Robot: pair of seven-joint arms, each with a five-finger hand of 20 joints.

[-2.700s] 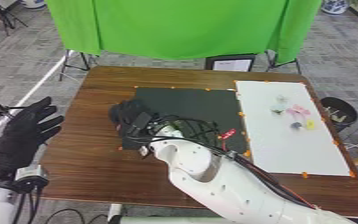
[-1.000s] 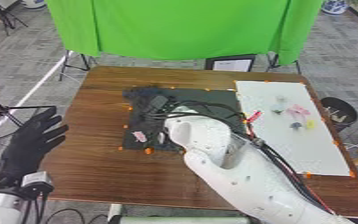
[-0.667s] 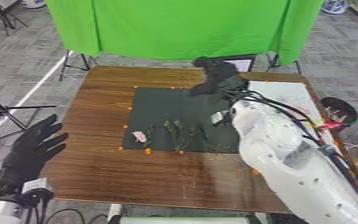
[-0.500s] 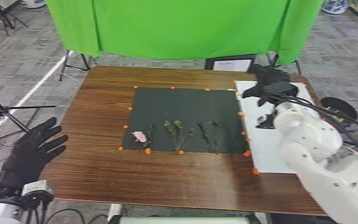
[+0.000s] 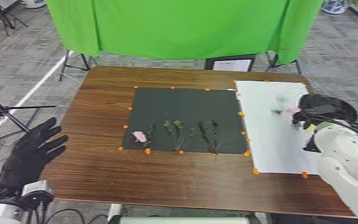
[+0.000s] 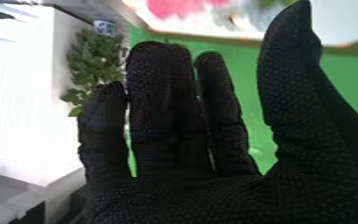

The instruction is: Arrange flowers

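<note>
Brown table (image 5: 87,175) is carrying a white board (image 5: 278,157), where a pink bloom (image 5: 292,109) is lying just beside the right hand (image 5: 328,106).
In the head view, the bloom is lying to the left of that hand, so a grasp is probably calling for an inward shift, toward the table's middle. The right hand's fingers are standing straight and close together, the thumb well apart from them, and the palm is holding nothing; the pink is showing out past the fingertips in the wrist view. Which way the bloom's stem is running, I cannot tell. The left hand (image 5: 31,150) is hanging beyond the table's left edge, fingers straight and fanned, much farther from the bloom. Green stems (image 5: 174,134) are lying front to back on the dark mat (image 5: 184,105).
</note>
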